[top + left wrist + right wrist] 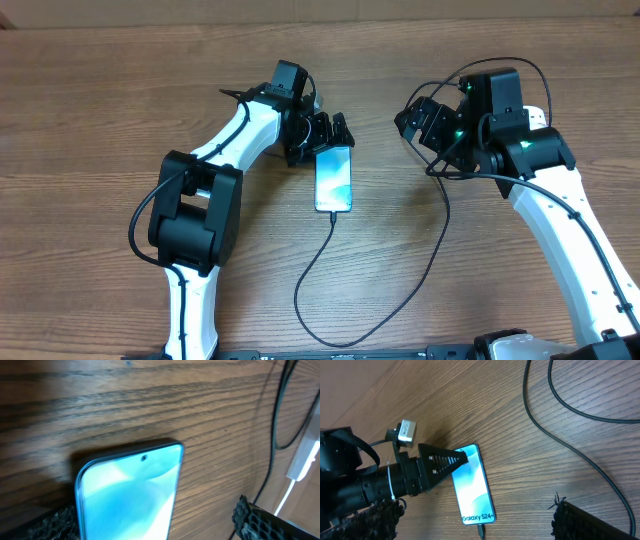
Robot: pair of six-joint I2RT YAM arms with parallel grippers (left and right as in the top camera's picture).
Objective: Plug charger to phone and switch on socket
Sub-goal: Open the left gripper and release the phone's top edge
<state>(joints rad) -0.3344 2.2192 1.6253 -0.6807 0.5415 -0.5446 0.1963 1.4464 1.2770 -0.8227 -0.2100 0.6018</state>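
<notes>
The phone (pixel 333 178) lies flat mid-table with its cyan screen up. It also shows in the left wrist view (pixel 130 495) and the right wrist view (pixel 472 487). The charger's thin black cable (pixel 318 268) runs from the phone's near end, where its connector tip (pixel 481 531) sits, loops down and climbs towards the right arm. My left gripper (pixel 326 135) is open, its fingers (pixel 150 522) either side of the phone's far end. My right gripper (pixel 420 120) is open and empty, its fingers (pixel 472 512) held above the table. The white socket shows in part at the right edge of the left wrist view, and the black plug is out of view.
Bare wooden table (pixel 100 120) all round. Black cable strands (pixel 570 445) cross the wood to the right of the phone. A thin white lead (pixel 300 462) hangs at the right edge of the left wrist view.
</notes>
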